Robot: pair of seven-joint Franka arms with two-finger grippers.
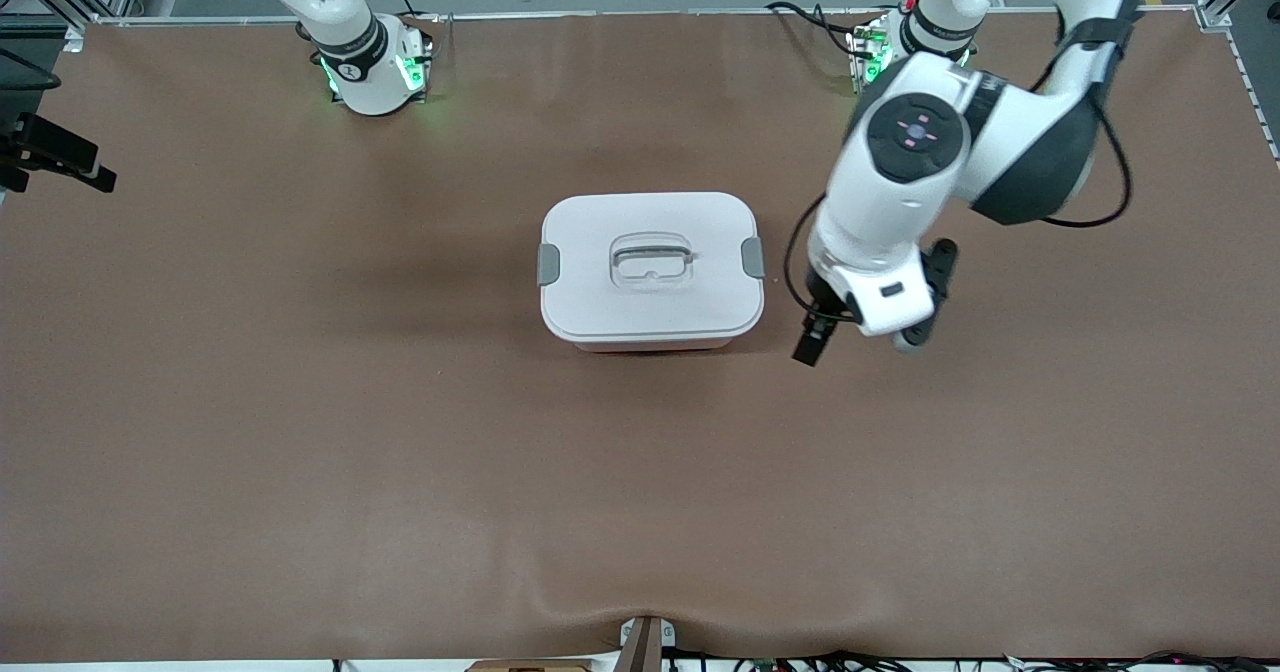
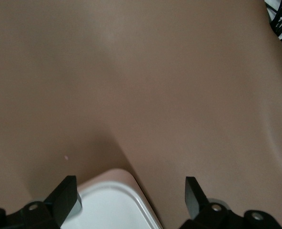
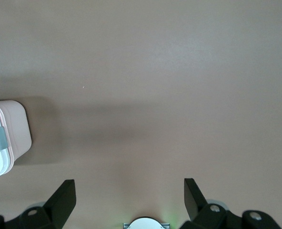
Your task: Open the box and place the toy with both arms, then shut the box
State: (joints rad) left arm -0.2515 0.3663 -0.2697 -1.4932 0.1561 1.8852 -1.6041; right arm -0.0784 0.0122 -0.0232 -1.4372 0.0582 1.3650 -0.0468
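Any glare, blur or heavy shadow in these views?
Front view: even light, no glare, soft shadow on the table beside the box. Left wrist view: soft overall, dark shadow by the box corner. Right wrist view: broad shadow band across the table, box sharp.

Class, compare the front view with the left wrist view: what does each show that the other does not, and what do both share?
Only the front view shows the whole box, its white lid shut, with both grey clips and the recessed handle; it also shows the arms' bases and the left arm reaching beside the box toward its own end of the table. Only the left wrist view shows the left gripper open, its fingers wide apart over one lid corner. Both share the lid and the brown table. Neither shows the toy.
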